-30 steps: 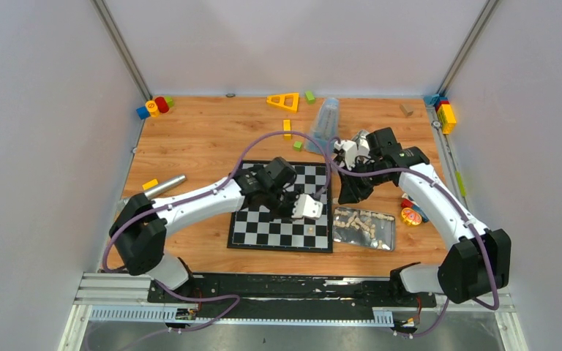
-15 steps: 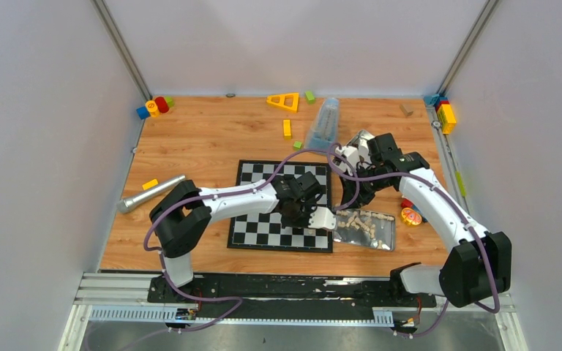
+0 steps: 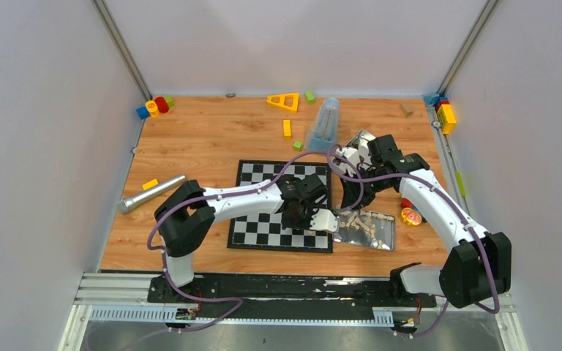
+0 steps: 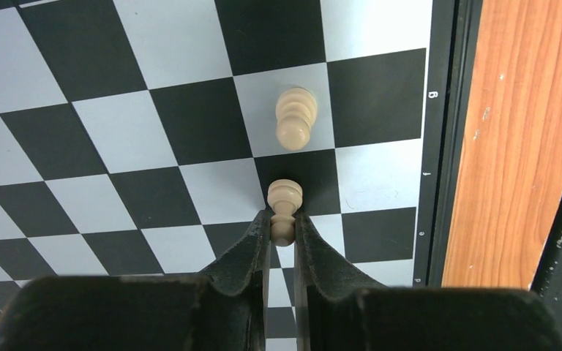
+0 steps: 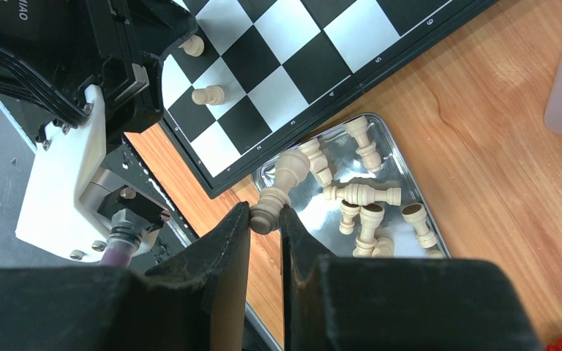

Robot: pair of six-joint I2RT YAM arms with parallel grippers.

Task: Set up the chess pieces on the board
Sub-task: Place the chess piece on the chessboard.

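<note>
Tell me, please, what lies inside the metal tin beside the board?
Pale chess pieces lie toppled in the metal tin. The right gripper, jaws shut on another piece, covers its near corner; what lies there is hidden.

board: black-and-white checks, thin black rim
chess pieces: pale cream
tin: shiny silver
table: orange-brown wood grain
left gripper: black
right gripper: black
cables: purple
triangle block: yellow
round toy: red and yellow, possibly patterned; too small to tell

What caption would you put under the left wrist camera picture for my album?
Left gripper pinches a pawn near the board edge, next to another pawn on a white square.
</note>
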